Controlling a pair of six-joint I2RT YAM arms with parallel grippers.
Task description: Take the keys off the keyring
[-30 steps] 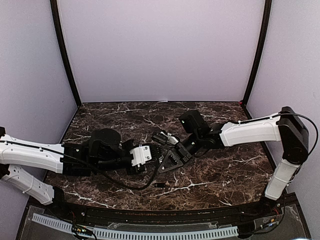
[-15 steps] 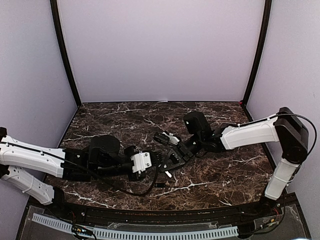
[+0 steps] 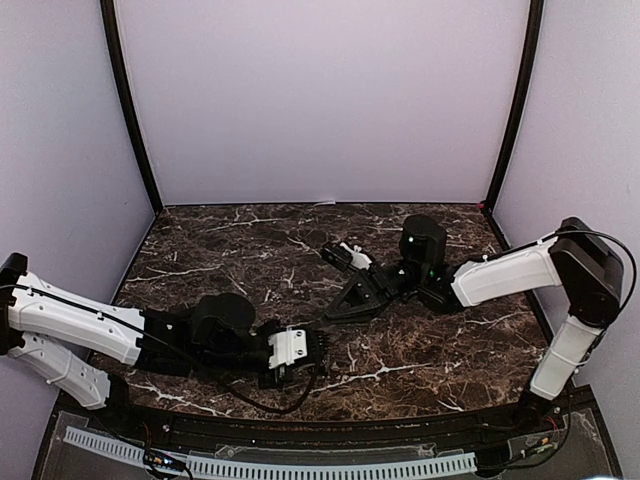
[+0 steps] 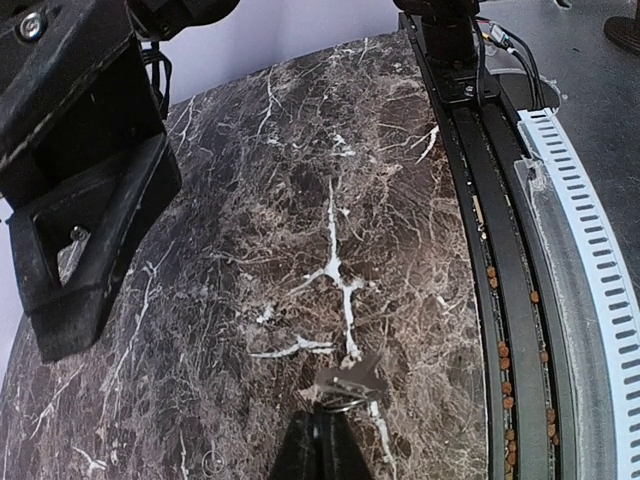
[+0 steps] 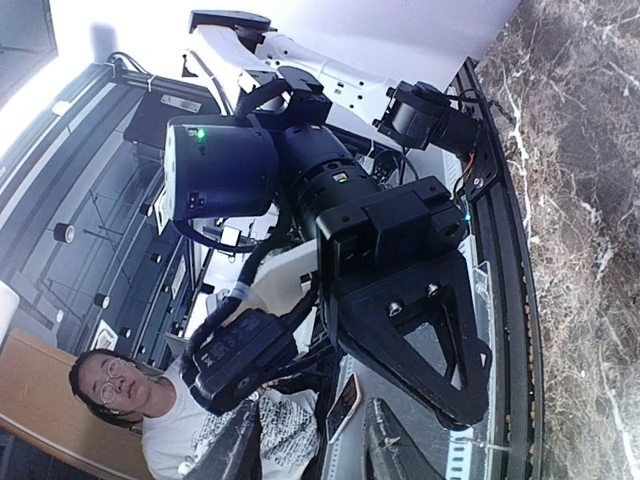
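Though in left hand (image 4: 322,428), key (image 4: 347,377) on keyring (image 4: 341,404).

Pale lilac walls (image 3: 320,100) close in a dark brown marble tabletop (image 3: 430,352), black posts (image 3: 131,110) in both back corners, light even.

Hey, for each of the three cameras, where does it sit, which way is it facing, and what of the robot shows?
Top external: above and behind the bases, looking down on the marble table; both arms, left gripper and right gripper show.
Left wrist: low over the table, facing rightward along its near edge; own shut fingers pinch the keyring, right gripper upper left.
Right wrist: facing the left arm and a seated person beyond the table; own open fingers at bottom.
Shared: each wrist view shows the other gripper.
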